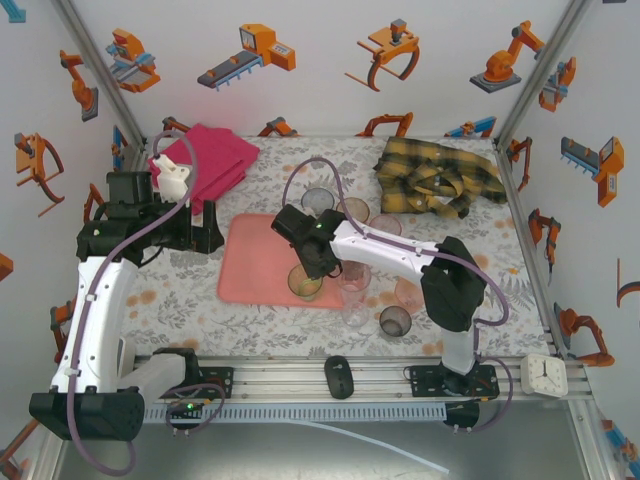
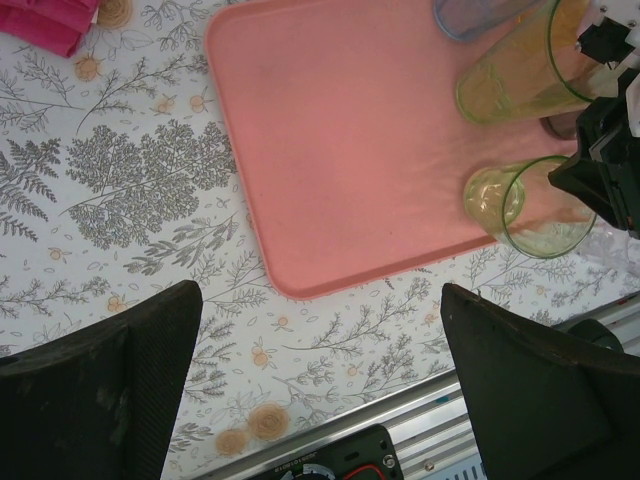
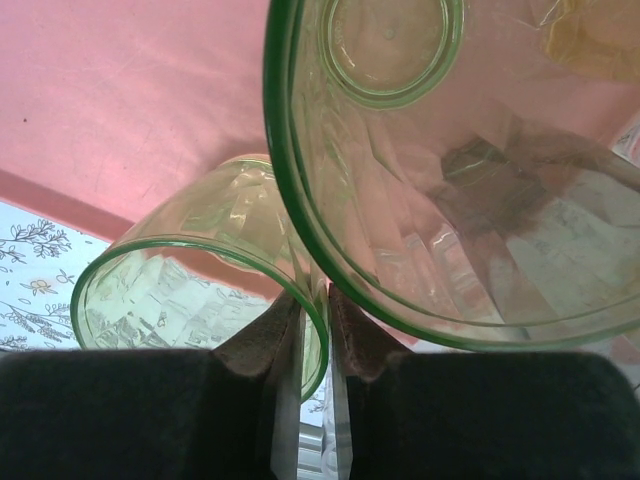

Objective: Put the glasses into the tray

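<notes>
the right claw [image 3: 310, 312] hangs over the 5 o'clock corner of the tray [image 1: 250, 268]. its fingers stand a thin slit apart, astride green glass where two rims meet. whether they pinch it, and which rim it is, i cannot tell.

the large green glass [image 3: 420, 180] spreads from 12 to 3 o'clock of the claw, and the small green glass [image 3: 190, 290] sits at 9 to 10 o'clock, rim against rim. both stand on the pink tray floor, mouths toward the wrist camera and bases down, so the long axis runs straight up. from above, one green glass [image 1: 305, 283] shows just inside the tray's near rim.

the left claw [image 2: 320, 390] waits at 9 o'clock of the tray, jaws spread wide with nothing between them, over the flowered table [image 1: 180, 300].

the tray's middle and 9 o'clock half are bare. loose glasses [image 1: 395, 320] crowd the table from 3 to 4 o'clock of the tray, with more at 1 o'clock. a magenta cloth [image 1: 210, 160] lies at 11 o'clock and a plaid cloth [image 1: 440, 175] at 1 to 2 o'clock.
</notes>
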Robot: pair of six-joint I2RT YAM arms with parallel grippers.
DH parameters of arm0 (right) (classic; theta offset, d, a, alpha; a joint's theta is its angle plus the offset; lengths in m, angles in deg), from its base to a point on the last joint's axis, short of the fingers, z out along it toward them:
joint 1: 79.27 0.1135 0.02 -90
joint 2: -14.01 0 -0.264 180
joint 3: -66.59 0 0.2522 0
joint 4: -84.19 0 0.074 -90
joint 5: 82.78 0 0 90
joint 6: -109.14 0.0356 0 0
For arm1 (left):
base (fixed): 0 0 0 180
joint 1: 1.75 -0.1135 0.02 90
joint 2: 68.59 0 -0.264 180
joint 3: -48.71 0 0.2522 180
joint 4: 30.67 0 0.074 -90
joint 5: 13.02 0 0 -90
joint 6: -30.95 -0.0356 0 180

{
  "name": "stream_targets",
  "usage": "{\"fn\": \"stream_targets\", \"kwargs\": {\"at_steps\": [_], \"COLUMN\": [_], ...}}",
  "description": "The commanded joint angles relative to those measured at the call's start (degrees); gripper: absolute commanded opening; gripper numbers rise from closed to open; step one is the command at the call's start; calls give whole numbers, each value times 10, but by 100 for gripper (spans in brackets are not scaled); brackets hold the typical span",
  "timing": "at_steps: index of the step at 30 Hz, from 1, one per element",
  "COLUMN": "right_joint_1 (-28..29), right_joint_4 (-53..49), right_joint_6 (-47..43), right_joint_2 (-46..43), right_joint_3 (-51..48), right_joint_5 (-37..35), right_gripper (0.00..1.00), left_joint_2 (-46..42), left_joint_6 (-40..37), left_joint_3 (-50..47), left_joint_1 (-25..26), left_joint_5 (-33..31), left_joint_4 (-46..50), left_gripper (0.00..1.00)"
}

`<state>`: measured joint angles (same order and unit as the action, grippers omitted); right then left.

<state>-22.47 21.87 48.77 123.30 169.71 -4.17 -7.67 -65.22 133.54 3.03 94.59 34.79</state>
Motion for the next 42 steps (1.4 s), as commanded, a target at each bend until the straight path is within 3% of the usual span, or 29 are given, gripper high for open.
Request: {"fn": "stream_targets", "kwargs": {"at_steps": [1,42], "right_joint_1": [-2,15], "right_joint_4": [-5,-113], "right_joint_6": [8,4], "right_joint_2": [7,-29], "right_joint_3": [16,115], "right_joint_5": [-1,-33], "right_gripper": [21,30], "left_joint_2": [-11,-15], "left_joint_6": [9,12], "left_joint_3": [-5,1], "left_joint_1": [-4,-6], "left_joint_5": [10,23], "left_joint_4": [-9,-6], "left_gripper": [96,96]}}
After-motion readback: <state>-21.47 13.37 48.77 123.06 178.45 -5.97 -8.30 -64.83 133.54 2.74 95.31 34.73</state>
